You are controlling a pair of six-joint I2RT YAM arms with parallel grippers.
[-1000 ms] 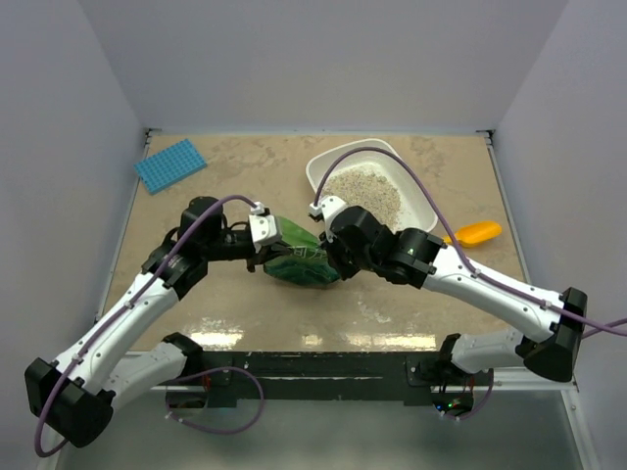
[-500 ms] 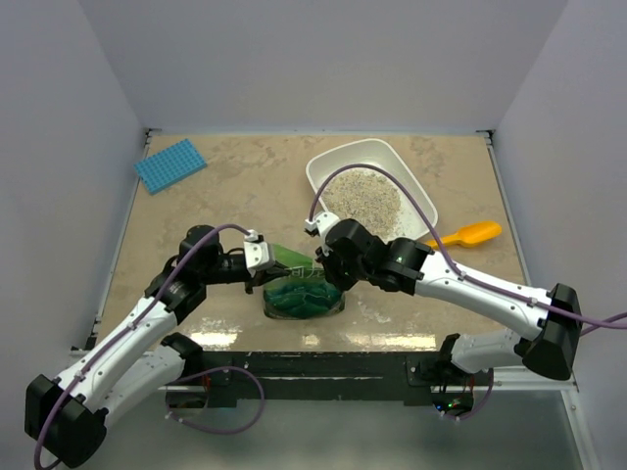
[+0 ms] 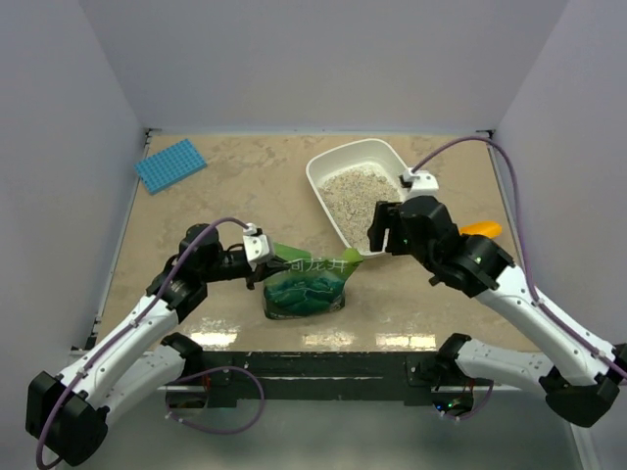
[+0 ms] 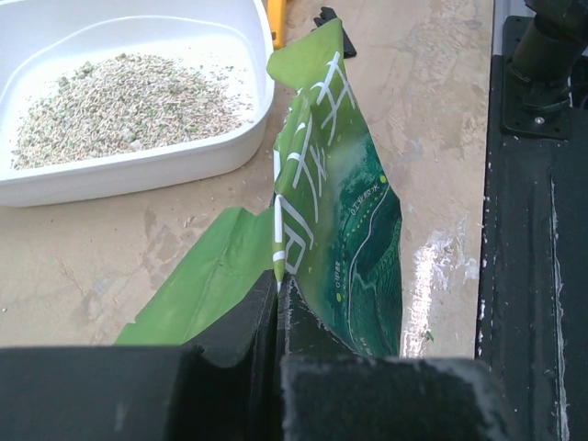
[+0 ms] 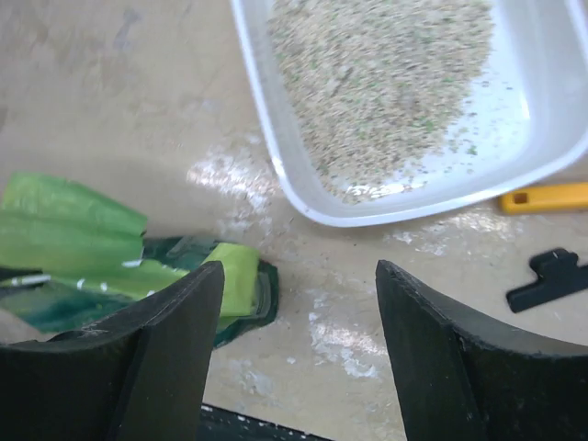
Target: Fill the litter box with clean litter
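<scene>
The white litter box (image 3: 315,186) sits at the back right of the table, with a heap of clean litter (image 3: 355,192) in it. A green pouch (image 3: 304,290) stands on the table near the front edge. My left gripper (image 3: 263,266) is shut on the pouch's upper edge. In the left wrist view its fingertips (image 4: 277,280) pinch the green pouch (image 4: 340,211), with the litter box (image 4: 184,161) and litter (image 4: 119,101) beyond. My right gripper (image 3: 377,231) hangs open and empty over the box's near corner. In its own view the right gripper (image 5: 299,271) sits above bare table between the pouch (image 5: 110,257) and the box (image 5: 276,165).
An orange scoop (image 3: 480,230) lies right of the litter box, and a small black clip (image 5: 549,278) lies near it. A blue gridded mat (image 3: 169,164) lies at the back left. Spilled grains dot the table near the pouch.
My right gripper has let go of the pouch, opened, and drawn back right toward the litter box. The pouch has come down onto the table, still held by my left gripper.
</scene>
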